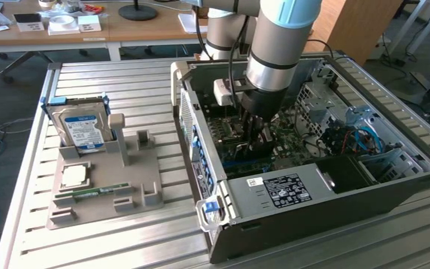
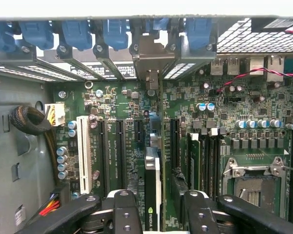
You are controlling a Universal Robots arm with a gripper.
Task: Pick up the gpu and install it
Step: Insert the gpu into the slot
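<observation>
The gpu (image 2: 152,187) stands edge-on over the green motherboard (image 2: 224,112), a thin dark card with a pale strip along its top edge. Its metal end bracket (image 2: 151,61) sits against the rear slot openings of the case. My gripper (image 2: 156,217) is down inside the open computer case (image 1: 312,218), and its black fingers (image 2: 124,214) flank the card on both sides, not yet shut on it. In the exterior view the gripper (image 1: 254,143) reaches down to the board in the middle of the case, and the card is mostly hidden between the fingers.
A white expansion slot (image 2: 83,153) and dark slots lie beside the card, with memory slots (image 2: 210,161) and the CPU socket (image 2: 254,187) on the other side. Blue latches (image 2: 78,34) line the rear. Outside stand a grey fixture (image 1: 103,190), a hard drive (image 1: 84,126) and a memory stick (image 1: 96,193).
</observation>
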